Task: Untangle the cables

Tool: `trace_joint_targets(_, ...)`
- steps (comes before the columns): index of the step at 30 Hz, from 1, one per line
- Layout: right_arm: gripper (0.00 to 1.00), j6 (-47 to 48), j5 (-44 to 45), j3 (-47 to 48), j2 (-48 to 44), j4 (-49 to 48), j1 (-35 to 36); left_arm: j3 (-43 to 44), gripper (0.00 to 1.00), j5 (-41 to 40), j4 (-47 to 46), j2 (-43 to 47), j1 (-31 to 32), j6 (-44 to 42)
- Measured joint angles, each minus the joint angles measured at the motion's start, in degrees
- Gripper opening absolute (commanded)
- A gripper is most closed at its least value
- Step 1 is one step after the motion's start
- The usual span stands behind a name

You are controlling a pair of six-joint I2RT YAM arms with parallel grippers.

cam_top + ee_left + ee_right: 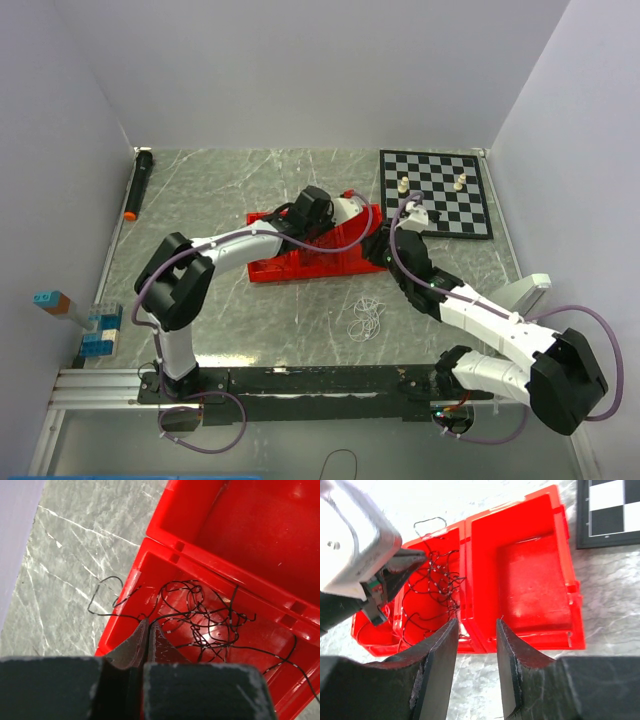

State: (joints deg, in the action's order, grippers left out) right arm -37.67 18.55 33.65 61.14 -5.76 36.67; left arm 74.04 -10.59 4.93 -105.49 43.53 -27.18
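Left wrist view: the left tool [148, 625] has its two dark, rough-faced fingers pressed together, tips down inside a glossy red plastic tray [165, 552]. A hair-thin black cable [200, 615] lies there in a loose, kinked tangle, filling the narrower compartment beside the large square one. A strand runs right at the tips, but I cannot tell whether it is pinched. One bent loop of it hangs over the tray's wall onto the grey, white-veined marble surface [60, 570].

The right tool [476, 622] is spread, its tapered fingers apart above the tray's wall with nothing gripped.

From the top view, the tray sits mid-surface. A thin white cable [365, 320] lies curled in small loops on bare marble between the tray and the near edge, apart from both tools. A flat chessboard [440, 215] lies at the far right corner with two pale pieces [402, 186] upright on it. A black cylinder [140, 185] with an orange tip lies along the left edge.
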Motion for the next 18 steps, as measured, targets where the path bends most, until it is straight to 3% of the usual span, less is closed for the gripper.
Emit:
trace_joint_targets(9, 0.45, 0.0, -0.1, -0.3, -1.1, 1.0, -1.6, -0.2, 0.01, 0.9, 0.3, -2.2, 0.1, 1.6)
trace_joint_targets(10, 0.45, 0.0, -0.2, -0.3, -1.1, 1.1, -1.7, -0.1, 0.05, 1.2, 0.8, -2.8, 0.1, 1.7)
trace_joint_targets(12, 0.45, 0.0, -0.2, -0.3, -1.1, 1.1, -2.0, 0.5, 0.19, 1.8, 2.0, -4.0, 0.0, 2.0)
trace_joint_targets(14, 0.46, 0.1, -0.1, -0.3, -1.1, 1.1, -2.3, 1.7, 0.40, 2.6, 3.8, -5.1, -0.3, 2.4)
trace_joint_targets(16, 0.48, 0.3, 0.1, -0.3, -1.1, 1.2, -2.7, 4.2, 0.67, 4.3, 7.0, -6.3, -0.7, 2.8)
trace_joint_targets(18, 0.50, 0.7, 0.3, -0.3, -1.1, 1.6, -3.2, 8.5, 0.86, 6.0, 11.3, -7.2, -1.3, 3.3)
